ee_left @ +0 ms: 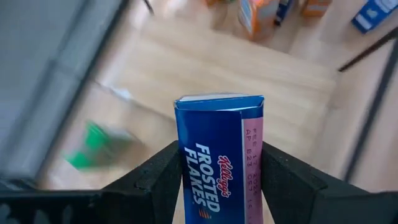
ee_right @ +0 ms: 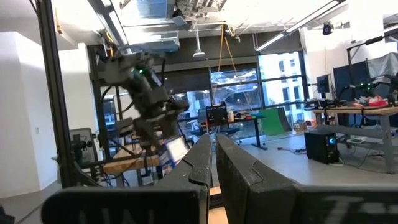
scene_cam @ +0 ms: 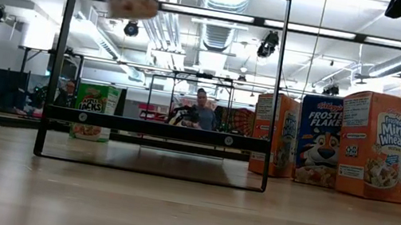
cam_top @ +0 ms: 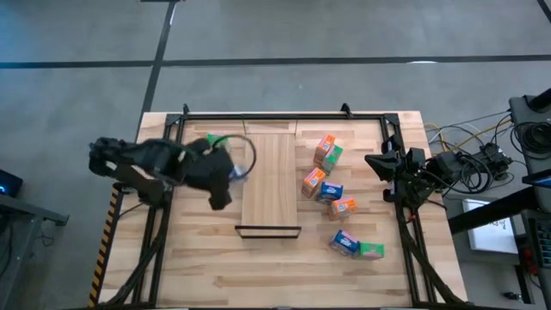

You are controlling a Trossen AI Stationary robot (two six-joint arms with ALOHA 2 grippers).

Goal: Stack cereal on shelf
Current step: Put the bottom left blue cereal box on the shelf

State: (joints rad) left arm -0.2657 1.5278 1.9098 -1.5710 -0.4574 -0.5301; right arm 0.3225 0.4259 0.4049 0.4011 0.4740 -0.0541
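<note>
— Planked wooden worktop (cam_top: 207,258): which step is this?
— Carrying. Left pincer (ee_left: 219,186) grips a small blue cardboard cereal box (ee_left: 219,155), raised beside the light wood shelf's (cam_top: 270,181) left edge.
— Next?
— Lowering it squarely onto the shelf, I'd judge. Right pincer (ee_right: 214,158) waits closed by the worktop's right edge.

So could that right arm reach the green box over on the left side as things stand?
Probably not: the green box lies across the shelf from the right gripper, with the left gripper, holding a blue box, beside it.
</note>
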